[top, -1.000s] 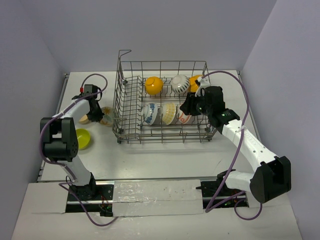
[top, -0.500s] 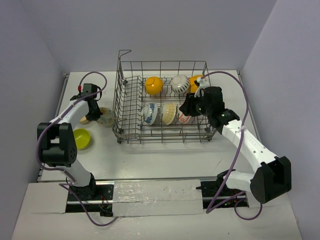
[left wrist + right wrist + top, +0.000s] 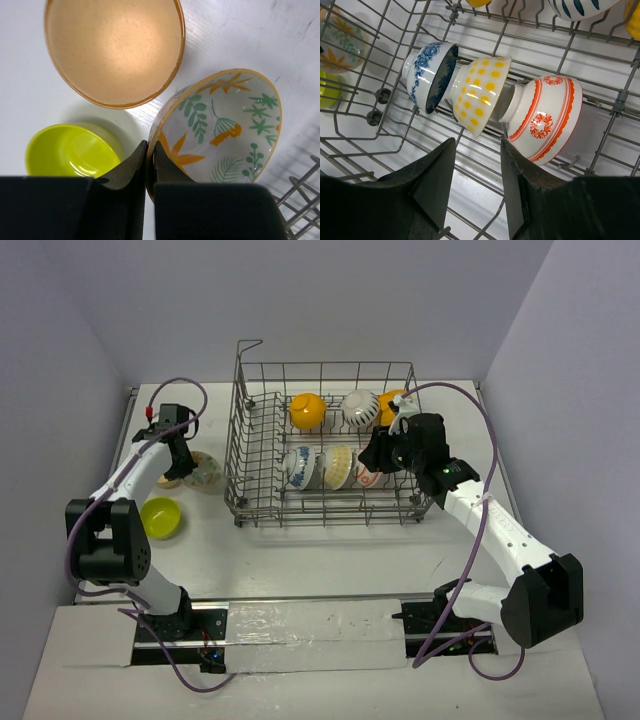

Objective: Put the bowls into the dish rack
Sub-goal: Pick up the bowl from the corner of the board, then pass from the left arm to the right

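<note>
My left gripper (image 3: 150, 148) is shut on the near rim of a leaf-patterned bowl (image 3: 225, 130), left of the dish rack (image 3: 330, 367). A tan bowl (image 3: 115, 47) and a lime green bowl (image 3: 72, 150) sit beside it on the table. In the top view the left gripper (image 3: 183, 458) is over the leaf bowl (image 3: 206, 473). My right gripper (image 3: 476, 142) hangs open above the rack, empty, just in front of a blue-patterned bowl (image 3: 427, 75), a yellow-dotted bowl (image 3: 480, 92) and a red-and-white bowl (image 3: 545, 120), all tipped on their sides.
The rack's back row holds two orange-yellow bowls (image 3: 307, 411) (image 3: 390, 400) and a white striped bowl (image 3: 359, 408). A raised handle (image 3: 248, 344) stands at its far left corner. The rack's left wall (image 3: 236, 460) is close to the leaf bowl. Grey walls enclose the table.
The left jaws have closed onto the leaf bowl's rim, and the left arm's elbow has swung leftward. The right arm has not moved.
</note>
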Controlling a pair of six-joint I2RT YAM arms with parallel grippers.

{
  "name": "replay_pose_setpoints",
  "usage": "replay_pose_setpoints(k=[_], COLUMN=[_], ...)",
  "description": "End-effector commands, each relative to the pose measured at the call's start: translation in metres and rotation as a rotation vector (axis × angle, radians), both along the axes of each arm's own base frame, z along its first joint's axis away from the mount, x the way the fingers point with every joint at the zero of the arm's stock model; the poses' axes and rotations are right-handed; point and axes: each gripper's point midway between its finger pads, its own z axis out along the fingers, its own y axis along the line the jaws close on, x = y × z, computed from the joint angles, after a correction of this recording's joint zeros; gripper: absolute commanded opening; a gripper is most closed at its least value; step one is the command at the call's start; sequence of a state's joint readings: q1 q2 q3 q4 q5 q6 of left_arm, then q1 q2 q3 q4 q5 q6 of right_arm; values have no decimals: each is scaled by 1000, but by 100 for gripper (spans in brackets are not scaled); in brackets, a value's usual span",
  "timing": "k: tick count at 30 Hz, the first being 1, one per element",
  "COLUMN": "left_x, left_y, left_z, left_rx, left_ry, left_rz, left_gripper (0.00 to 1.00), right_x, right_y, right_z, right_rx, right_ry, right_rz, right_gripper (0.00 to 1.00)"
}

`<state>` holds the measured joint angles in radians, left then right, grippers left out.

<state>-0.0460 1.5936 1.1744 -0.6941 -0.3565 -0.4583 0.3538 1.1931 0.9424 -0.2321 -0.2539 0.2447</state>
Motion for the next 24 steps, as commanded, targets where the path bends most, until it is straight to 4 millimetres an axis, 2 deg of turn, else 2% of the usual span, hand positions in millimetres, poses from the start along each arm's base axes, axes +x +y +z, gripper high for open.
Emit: replay_pose_setpoints(k=[1, 7, 10, 13, 14, 15, 16, 18, 19, 21, 22, 24], left_x=[21, 42, 52, 52, 53, 53, 51, 50, 47, 44, 45, 41], left_y=[12, 22, 37, 45, 45, 44, 41, 36, 33, 25, 14, -2], left_z=[53, 108, 150, 178, 198, 206, 224, 242, 258, 270, 281, 286], left_rx=[19, -12, -21, -21, -20, -26, -33, -54, -56, -62, -99, -121], left_ry=[-161, -280, -382, -438, -484, -503, -550, -603, -642, -661, -678, -652], left_rz=[48, 92, 132, 149, 145, 135, 123, 102, 92, 58, 11, -48], left_gripper=[0, 0, 0, 0, 0, 0, 0, 0, 0, 0, 0, 0], right_x=[1, 1, 1, 1, 1, 2, 3, 2, 2, 0, -1, 1], right_y=[3, 4, 4, 5, 4, 4, 3, 3, 3, 3, 3, 1], right_z=[25, 24, 26, 29, 29, 32, 33, 40, 41, 49, 50, 54], right_rx=[11, 10, 10, 17, 14, 15, 13, 19, 19, 25, 25, 15], right_ry=[-69, -63, -71, -80, -81, -87, -91, -107, -111, -130, -131, -129], right_rz=[11, 17, 11, 15, 13, 10, 6, 6, 8, 7, 7, -6], right_gripper=[49, 49, 49, 49, 49, 49, 49, 49, 49, 49, 49, 49])
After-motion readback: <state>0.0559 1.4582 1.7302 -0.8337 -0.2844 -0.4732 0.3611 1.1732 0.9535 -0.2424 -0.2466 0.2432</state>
